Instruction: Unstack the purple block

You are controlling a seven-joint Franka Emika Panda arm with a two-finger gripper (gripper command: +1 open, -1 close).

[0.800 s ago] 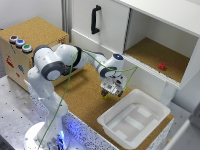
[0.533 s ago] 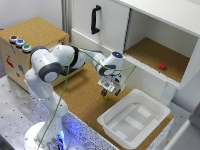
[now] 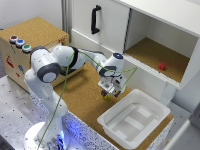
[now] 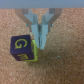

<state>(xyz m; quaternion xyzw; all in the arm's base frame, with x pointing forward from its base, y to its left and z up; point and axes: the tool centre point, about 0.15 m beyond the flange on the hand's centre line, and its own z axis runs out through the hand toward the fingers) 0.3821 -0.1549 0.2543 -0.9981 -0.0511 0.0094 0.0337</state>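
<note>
Hanging low over the cork table [image 3: 85,95], the gripper [image 4: 40,44] stands beside the purple block [image 4: 20,46] — jaws narrow, empty — block atop the yellow cube [image 4: 26,58].

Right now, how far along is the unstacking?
Done: the gripper is down at the stack on the cork surface. In hand: its fingers appear closed beside the purple block, not around it. Left: the purple block sits on the yellow block, so it must be gripped, lifted off and set down. The exterior view shows only a yellow speck under the gripper.
</note>
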